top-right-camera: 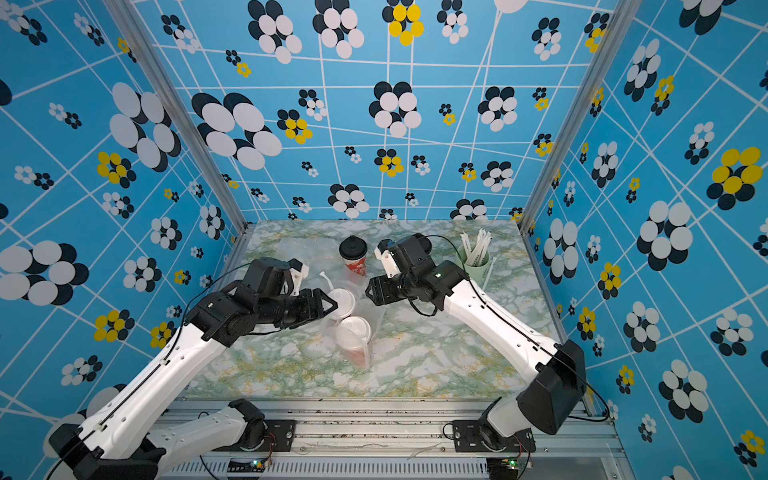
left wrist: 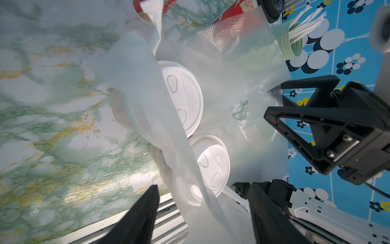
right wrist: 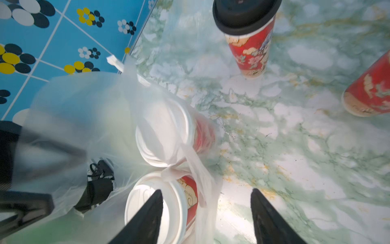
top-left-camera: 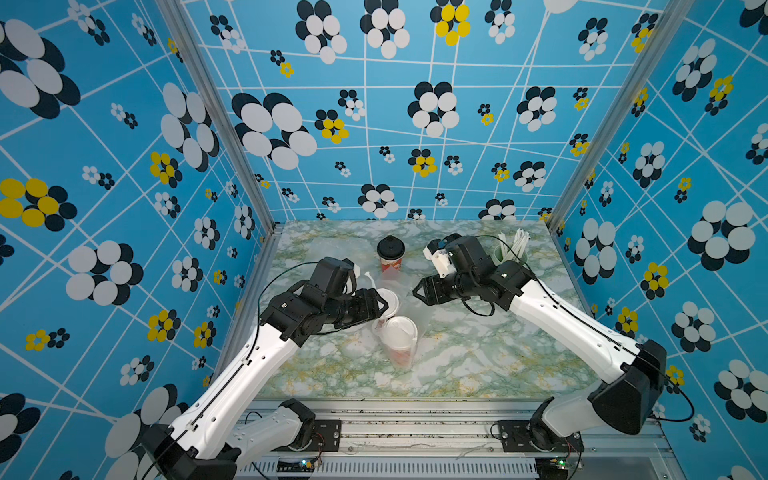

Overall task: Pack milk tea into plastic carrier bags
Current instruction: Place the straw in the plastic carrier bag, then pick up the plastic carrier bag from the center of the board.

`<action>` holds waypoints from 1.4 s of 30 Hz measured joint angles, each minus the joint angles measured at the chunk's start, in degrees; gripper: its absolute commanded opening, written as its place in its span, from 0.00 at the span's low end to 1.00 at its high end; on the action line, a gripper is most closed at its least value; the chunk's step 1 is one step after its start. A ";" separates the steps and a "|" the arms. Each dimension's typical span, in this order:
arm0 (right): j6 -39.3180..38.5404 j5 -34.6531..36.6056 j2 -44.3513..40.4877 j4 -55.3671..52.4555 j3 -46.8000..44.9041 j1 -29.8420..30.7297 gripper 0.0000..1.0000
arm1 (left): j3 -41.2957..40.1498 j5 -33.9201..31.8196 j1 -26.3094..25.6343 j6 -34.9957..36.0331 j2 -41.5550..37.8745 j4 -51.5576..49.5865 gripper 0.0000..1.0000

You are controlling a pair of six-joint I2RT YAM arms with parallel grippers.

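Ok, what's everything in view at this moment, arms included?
white-lidded cups: two, red, mid-table, upright inside the carrier bag
carrier bag: one, translucent whitish, around those two cups
black-lidded cup: one, red, standing behind the bag
another red cup: one, lid out of frame, apart from the black-lidded one
flat plastic sheet: one, translucent, possibly a second bag, by the loose cups
straw cup: one, pale green, white straws, back right of the table
table: one, green-white marble
walls: blue, flower print
left gripper: black, open, at the bag
right gripper: black, open, facing it
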 measured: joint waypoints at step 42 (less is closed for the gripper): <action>4.24 11.04 -13.99 -11.19 -1.25 -9.05 0.00 | 25.75 12.81 -5.75 4.37 30.27 11.26 0.00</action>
